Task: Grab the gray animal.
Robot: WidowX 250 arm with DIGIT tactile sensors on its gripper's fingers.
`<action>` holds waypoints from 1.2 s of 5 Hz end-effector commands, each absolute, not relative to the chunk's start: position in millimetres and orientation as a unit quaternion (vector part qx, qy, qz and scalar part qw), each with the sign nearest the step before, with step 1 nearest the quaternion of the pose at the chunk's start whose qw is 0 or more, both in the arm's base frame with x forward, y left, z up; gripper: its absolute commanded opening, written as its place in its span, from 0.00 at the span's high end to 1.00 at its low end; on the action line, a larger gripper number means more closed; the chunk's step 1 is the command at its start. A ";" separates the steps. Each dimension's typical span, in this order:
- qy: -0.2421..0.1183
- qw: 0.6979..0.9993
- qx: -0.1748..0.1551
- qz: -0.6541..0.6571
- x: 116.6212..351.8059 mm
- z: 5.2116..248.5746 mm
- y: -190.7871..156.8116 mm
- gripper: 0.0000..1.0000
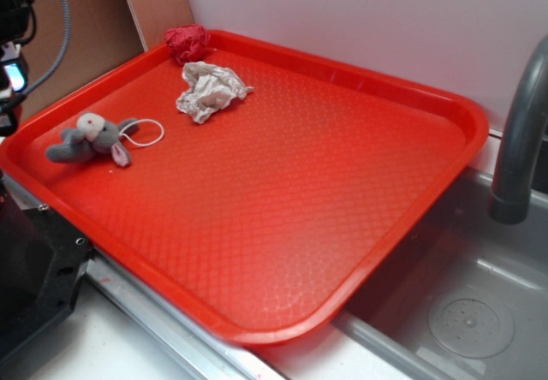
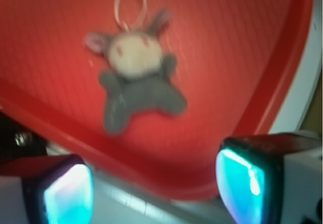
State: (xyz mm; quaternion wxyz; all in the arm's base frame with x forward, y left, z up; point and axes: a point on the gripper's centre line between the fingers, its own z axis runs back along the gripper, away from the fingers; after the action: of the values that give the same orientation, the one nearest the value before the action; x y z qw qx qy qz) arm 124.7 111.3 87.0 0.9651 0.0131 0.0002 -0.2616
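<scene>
The gray animal [image 1: 90, 138] is a small plush bunny with a white face, a pink-lined ear and a thin white string loop. It lies flat near the left corner of the red tray [image 1: 282, 192]. In the wrist view the bunny [image 2: 136, 80] lies face up, above and between my fingers. My gripper [image 2: 154, 191] is open and empty, with glowing cyan pads [image 2: 239, 186] wide apart, hovering over the tray's near rim. In the exterior view only part of the arm [image 1: 13, 46] shows at the far left edge.
A whitish rag [image 1: 210, 91] and a dark red cloth ball [image 1: 187, 42] lie at the tray's back left. A gray sink basin [image 1: 467, 311] with a faucet [image 1: 522, 140] is on the right. A white wall stands behind.
</scene>
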 end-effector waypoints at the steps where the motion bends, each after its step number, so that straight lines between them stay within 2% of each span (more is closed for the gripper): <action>1: -0.003 0.951 0.014 -0.310 153.6 58.6 96.4 0.00; 3: 0.012 0.947 0.010 -0.322 168.8 15.1 80.6 0.00; 4: 0.026 0.947 0.016 -0.319 170.0 6.3 75.7 1.00; 5: 0.016 0.949 0.022 -0.314 167.2 34.4 73.9 1.00; 6: 0.002 0.958 0.041 -0.285 167.6 84.0 59.1 1.00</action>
State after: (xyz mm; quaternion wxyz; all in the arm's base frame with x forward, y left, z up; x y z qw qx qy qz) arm 162.2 58.9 77.9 0.9582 0.0307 0.0171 -0.2840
